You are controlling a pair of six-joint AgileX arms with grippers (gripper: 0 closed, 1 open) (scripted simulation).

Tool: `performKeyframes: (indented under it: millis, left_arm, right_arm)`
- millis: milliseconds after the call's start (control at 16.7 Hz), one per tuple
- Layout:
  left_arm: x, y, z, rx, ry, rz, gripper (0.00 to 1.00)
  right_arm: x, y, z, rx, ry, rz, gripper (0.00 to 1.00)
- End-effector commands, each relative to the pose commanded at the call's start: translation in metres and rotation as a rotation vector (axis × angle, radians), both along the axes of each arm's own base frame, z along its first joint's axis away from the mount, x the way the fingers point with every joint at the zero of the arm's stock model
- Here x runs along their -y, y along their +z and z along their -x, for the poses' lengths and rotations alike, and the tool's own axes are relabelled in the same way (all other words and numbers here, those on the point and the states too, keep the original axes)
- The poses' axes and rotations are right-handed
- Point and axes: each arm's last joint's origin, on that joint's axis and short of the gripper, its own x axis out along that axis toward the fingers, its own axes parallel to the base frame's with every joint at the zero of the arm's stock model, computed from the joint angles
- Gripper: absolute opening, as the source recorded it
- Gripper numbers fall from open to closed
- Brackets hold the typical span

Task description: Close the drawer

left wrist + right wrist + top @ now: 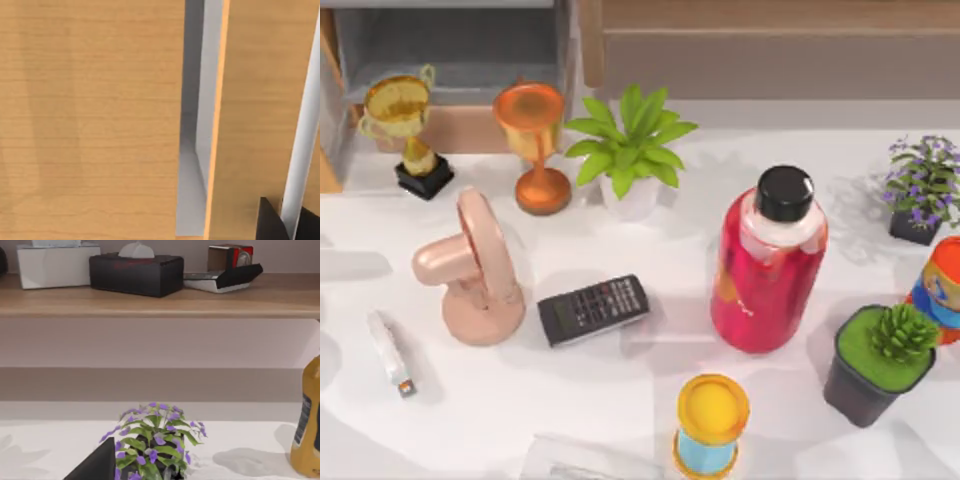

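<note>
The drawer is not yet shut: in the left wrist view a narrow strip of its smooth grey inner wall still shows between two tan wooden faces, so a small gap is left to push closed. The left gripper sits right up against that wooden front, a dark finger tip at the frame's corner; whether its claw is released or clenched cannot be told. The right gripper hangs near the purple-flowered plant, one dark finger in view, its state also unclear.

Counted around the red bottle: two goblets, one gold and one copper, three potted plants, one remote, one pink fan, one red bottle
</note>
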Motion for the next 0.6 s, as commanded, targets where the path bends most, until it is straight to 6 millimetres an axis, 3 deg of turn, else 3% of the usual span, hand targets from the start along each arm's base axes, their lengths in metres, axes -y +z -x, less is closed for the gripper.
performKeyframes:
  millis: [240, 600]
  left_arm:
    - [0.005, 0.002, -0.034, 0.003, -0.013, 0.005, 0.0]
    - [0.004, -0.002, -0.038, -0.015, -0.007, 0.014, 0.0]
  right_arm:
    - [0.0, 0.0, 0.0, 0.0, 0.0, 0.0, 1.0]
    - [0.0, 0.0, 0.0, 0.0, 0.0, 0.0, 1.0]
